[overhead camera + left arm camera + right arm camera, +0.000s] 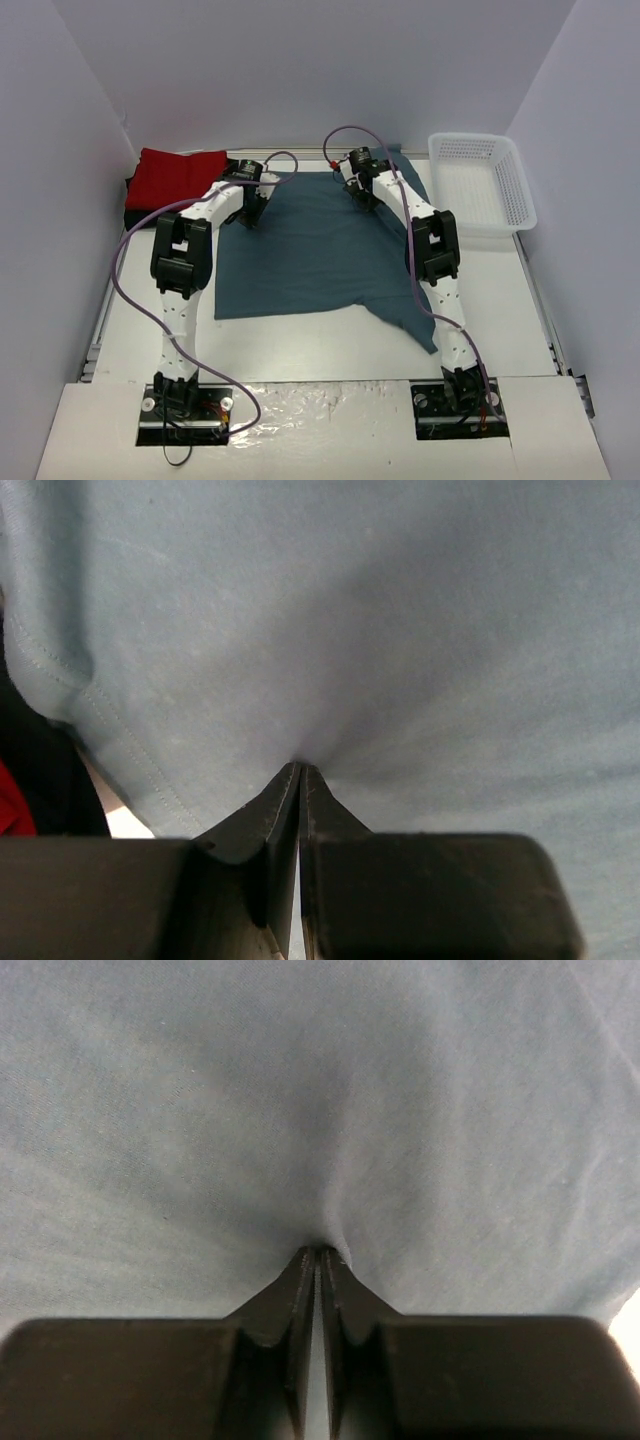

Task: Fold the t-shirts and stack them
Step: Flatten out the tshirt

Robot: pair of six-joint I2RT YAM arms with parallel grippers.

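beside red t-shirt (180,177), teal t-shirt (310,250) spread on table (300,345)

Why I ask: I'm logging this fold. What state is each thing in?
Slate-blue cloth t-shirt: spread flat, pinched in from far edge.
Bright red cloth t-shirt: folded, top of stack.
Black cloth t-shirt: beneath red, mostly hidden.
White plastic lattice basket: upright, looks empty.
Left gripper: shut on blue shirt.
Right gripper: shut on blue shirt.
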